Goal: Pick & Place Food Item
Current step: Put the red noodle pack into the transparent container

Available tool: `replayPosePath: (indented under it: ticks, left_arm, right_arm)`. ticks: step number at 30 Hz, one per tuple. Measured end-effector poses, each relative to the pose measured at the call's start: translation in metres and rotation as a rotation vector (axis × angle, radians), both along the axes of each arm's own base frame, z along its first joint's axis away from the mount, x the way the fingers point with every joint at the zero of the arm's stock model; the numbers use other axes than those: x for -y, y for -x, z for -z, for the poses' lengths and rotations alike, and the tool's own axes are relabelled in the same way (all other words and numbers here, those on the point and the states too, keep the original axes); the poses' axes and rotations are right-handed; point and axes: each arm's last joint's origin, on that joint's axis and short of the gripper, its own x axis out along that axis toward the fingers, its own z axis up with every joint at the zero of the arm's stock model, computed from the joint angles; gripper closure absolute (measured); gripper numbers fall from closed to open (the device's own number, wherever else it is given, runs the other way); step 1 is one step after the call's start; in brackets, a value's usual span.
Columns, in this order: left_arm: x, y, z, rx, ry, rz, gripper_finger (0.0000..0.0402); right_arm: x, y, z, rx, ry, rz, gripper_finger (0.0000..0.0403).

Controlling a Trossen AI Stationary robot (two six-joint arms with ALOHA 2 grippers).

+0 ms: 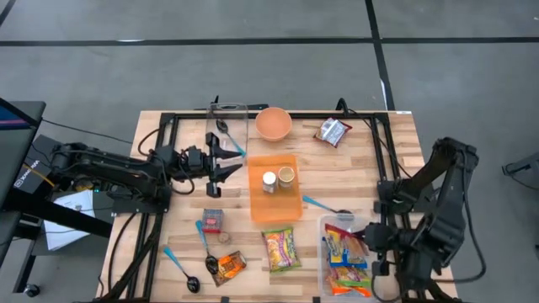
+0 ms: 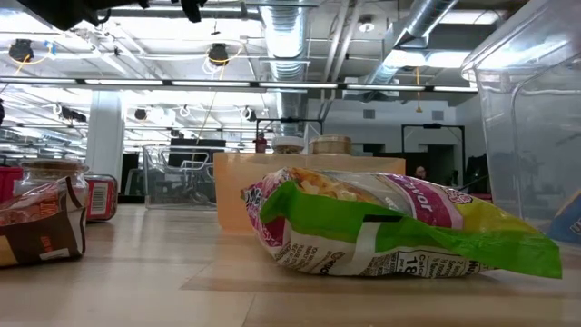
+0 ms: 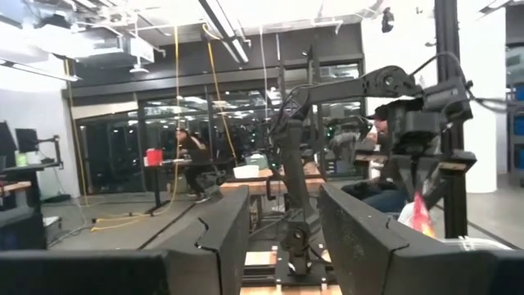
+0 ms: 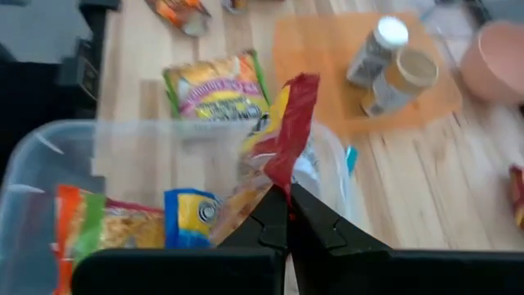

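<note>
The right gripper is clenched on a red and yellow snack bag. It holds the bag by its edge, right over the clear bin. The bin sits at about 5 o'clock on the table. More snack packs lie inside the bin already.

The left gripper hovers near 10 o'clock on the table, just beside the orange board. Its fingers are parted a little and hold nothing.

On the board stand a white-capped bottle and a small tan-lidded jar. A pink bowl sits at 12 o'clock. A green and pink chip bag lies at 6 o'clock, just left of the bin. A small dark packet lies at 1 o'clock. Spoons and a brown packet lie near 7 o'clock.
</note>
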Motion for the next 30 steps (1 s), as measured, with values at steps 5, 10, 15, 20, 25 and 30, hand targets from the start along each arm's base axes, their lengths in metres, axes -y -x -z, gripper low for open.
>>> replayPosePath:
  ticks: [5, 10, 15, 20, 25, 30]
  left_arm:
    - [0.003, 0.000, 0.000, 0.001, -0.019, 0.010, 0.0262]
    - [0.003, 0.000, 0.000, 0.000, -0.030, 0.006, 0.0262]
    - [0.003, 0.000, 0.000, 0.000, -0.031, 0.005, 0.0262]
    - [0.003, 0.000, 0.000, -0.001, -0.033, 0.005, 0.0262]
    - [0.003, 0.000, 0.000, -0.001, -0.033, 0.004, 0.0262]
    - [0.004, 0.000, 0.001, -0.013, -0.047, 0.038, 0.0262]
  right_arm:
    - [-0.001, 0.005, 0.034, -0.009, 0.030, 0.088, 0.0403]
    - [0.006, 0.010, 0.056, -0.010, 0.047, 0.161, 0.0403]
    - [0.014, 0.015, 0.075, -0.075, 0.053, 0.190, 0.0403]
    - [0.016, 0.019, 0.093, -0.148, 0.093, 0.145, 0.0403]
    - [0.016, 0.019, 0.095, -0.222, 0.211, -0.029, 0.0403]
    - [0.011, 0.027, 0.096, -0.306, 0.237, -0.146, 0.0403]
